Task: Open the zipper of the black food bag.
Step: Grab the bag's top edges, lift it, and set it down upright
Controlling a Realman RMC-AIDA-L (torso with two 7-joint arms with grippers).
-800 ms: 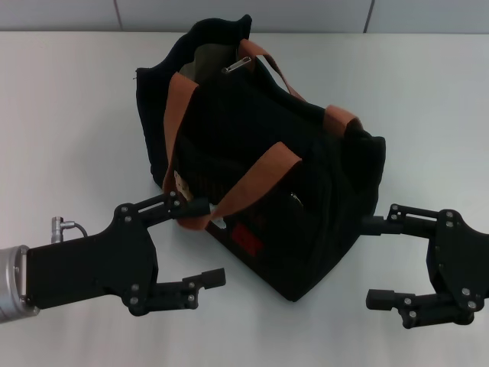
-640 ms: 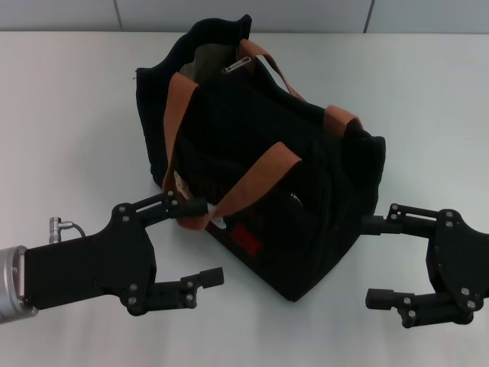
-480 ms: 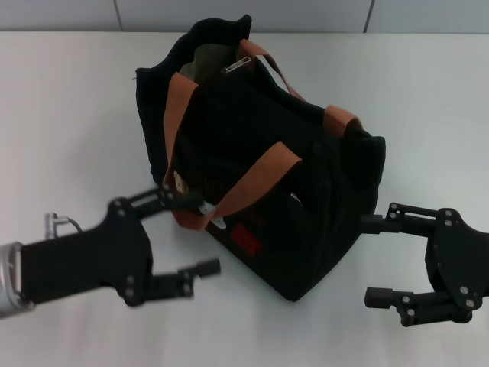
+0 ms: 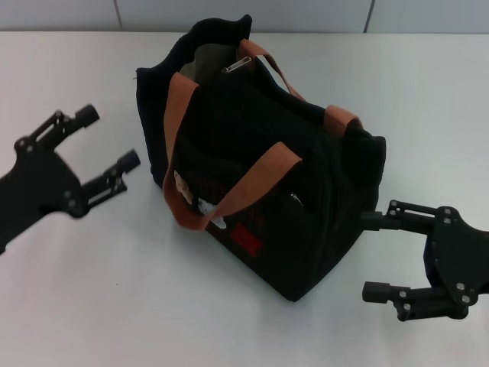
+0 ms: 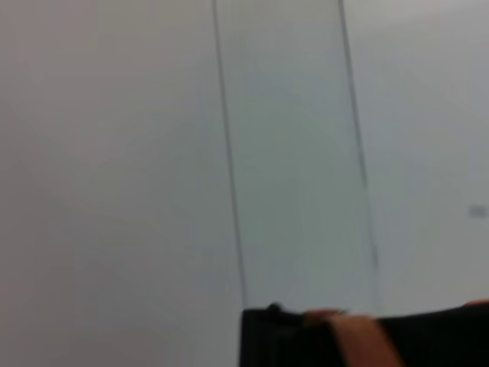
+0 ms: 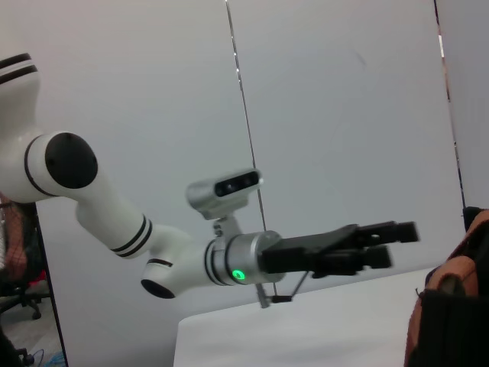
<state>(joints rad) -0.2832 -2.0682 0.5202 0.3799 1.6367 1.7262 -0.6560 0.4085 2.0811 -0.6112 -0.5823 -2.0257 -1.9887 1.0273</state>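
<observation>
The black food bag (image 4: 260,176) stands mid-table with two orange-brown handles (image 4: 252,180). At its far end the mouth gapes and shows pale lining. The zipper's silver pull tab (image 4: 237,66) lies there, at the far end of the mouth. My left gripper (image 4: 109,136) is open, left of the bag and apart from it, holding nothing. My right gripper (image 4: 370,256) is open beside the bag's near right corner, its upper finger close to the fabric. The right wrist view shows the left gripper (image 6: 393,243) across the table and a strip of the bag (image 6: 451,321).
The white table (image 4: 92,290) spreads around the bag, with a pale wall (image 4: 306,14) behind it. A small red label (image 4: 247,238) and a bear patch (image 4: 183,186) show on the bag's near side. The left wrist view catches only the bag's top edge (image 5: 428,340) against the wall.
My left gripper has pulled away from the bag's near handle, swinging left and farther back, still open and empty. The right gripper and the bag have barely moved.
</observation>
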